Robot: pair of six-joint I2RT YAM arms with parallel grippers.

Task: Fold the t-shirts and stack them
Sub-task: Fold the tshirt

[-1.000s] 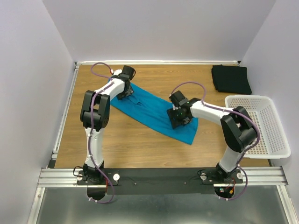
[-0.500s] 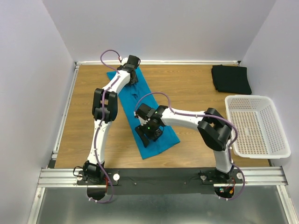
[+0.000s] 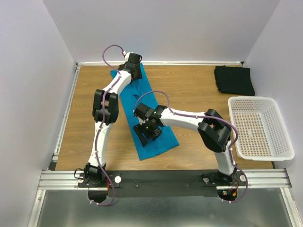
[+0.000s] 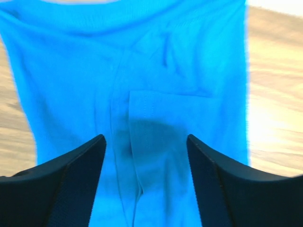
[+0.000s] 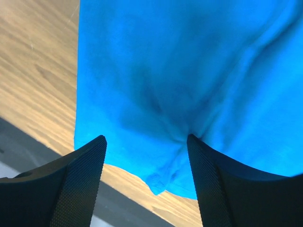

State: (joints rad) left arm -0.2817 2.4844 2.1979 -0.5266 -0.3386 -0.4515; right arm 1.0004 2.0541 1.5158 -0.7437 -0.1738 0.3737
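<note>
Left gripper (image 4: 147,142) and right gripper (image 5: 147,142) both spread wide, clamping nothing, above the blue shirt (image 3: 161,144). Could pinch a single wrinkled layer, skewing the fold.

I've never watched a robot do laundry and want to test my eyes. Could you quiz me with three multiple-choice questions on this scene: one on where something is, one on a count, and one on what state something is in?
1. Where does the black shirt lie?
A) at the near edge, between the arm bases
B) at the table's far right corner
C) draped over the right arm

2. How many shirts are on the table?
A) one
B) four
C) two

3. How do the left arm's fingers stand?
A) open, nothing between them
B) shut on the black shirt
C) shut on a sleeve

Answers:
1 B: it sits folded on the wood just beyond the white basket.
2 C: there is only the black shirt and the teal-blue shirt.
3 A: the left wrist view shows a wide gap, with cloth lying flat below.
</note>
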